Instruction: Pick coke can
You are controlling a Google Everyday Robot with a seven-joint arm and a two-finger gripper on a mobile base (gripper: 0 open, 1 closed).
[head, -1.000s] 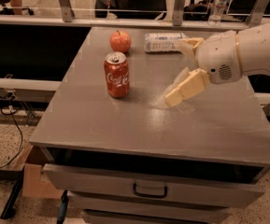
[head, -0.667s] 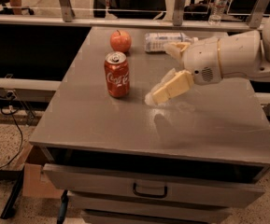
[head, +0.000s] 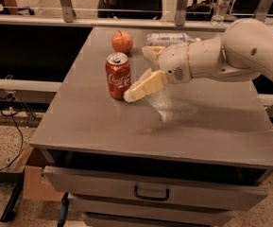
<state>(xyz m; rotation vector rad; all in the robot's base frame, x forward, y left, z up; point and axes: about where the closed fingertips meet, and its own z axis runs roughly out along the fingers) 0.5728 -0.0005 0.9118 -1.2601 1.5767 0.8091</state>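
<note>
The gripper (head: pixel 136 74) has swung left across the bench (head: pixel 126 126) and now sits just right of the coke can (head: pixel 118 75), its fingers spread wide and holding nothing. The can stands upright where it was, just in front of the apple (head: pixel 122 41).

On table (head: pixel 197 126), coke can (head: pixel 118 75) upright just before apple (head: pixel 122 41), bottle (head: pixel 169 38) lying behind to their right. Gripper (head: pixel 137 74) just right of can, above table
</note>
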